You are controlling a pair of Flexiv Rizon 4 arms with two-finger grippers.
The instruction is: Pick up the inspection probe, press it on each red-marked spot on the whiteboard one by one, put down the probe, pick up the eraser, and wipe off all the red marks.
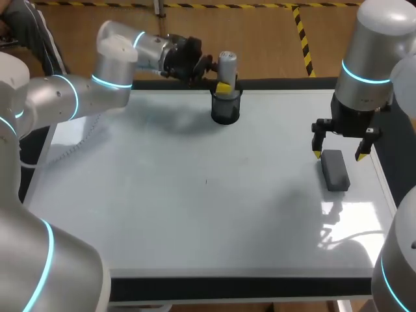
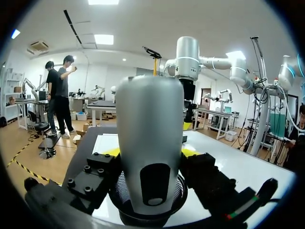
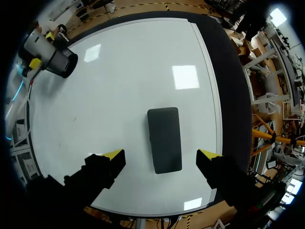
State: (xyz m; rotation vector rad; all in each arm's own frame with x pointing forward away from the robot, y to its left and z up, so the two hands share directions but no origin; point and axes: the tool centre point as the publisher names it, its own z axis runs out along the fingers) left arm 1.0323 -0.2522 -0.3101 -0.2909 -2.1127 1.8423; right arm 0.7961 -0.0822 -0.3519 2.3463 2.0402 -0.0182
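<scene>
**Left arm** (image 1: 71, 97): rounded silver-grey links, with a glowing cyan ring at each joint and a white cap on the far link.
**Left tool** (image 1: 223, 86): black blocks fastened with black socket-head screws (image 2: 86, 168). It has yellow tips and a thin red-and-green stripe (image 2: 242, 210) on its right side.
**Right arm** (image 1: 367, 58): a broad silver-grey cylinder banded by one cyan ring.
**Right tool** (image 1: 338, 155): a black body with two black fingers (image 3: 97, 171), each ending in a wedge-shaped yellow tip.

The probe (image 2: 150, 143) stands right at the left gripper (image 2: 151, 153) and blocks most of what lies ahead of it. Its lower end is sunk out of sight in the black holder (image 2: 138, 218). Well to the left of the right gripper (image 3: 162, 153), faint specks (image 3: 74, 118) on the whiteboard (image 3: 133, 62) are perhaps marks, too small to tell their colour.
</scene>
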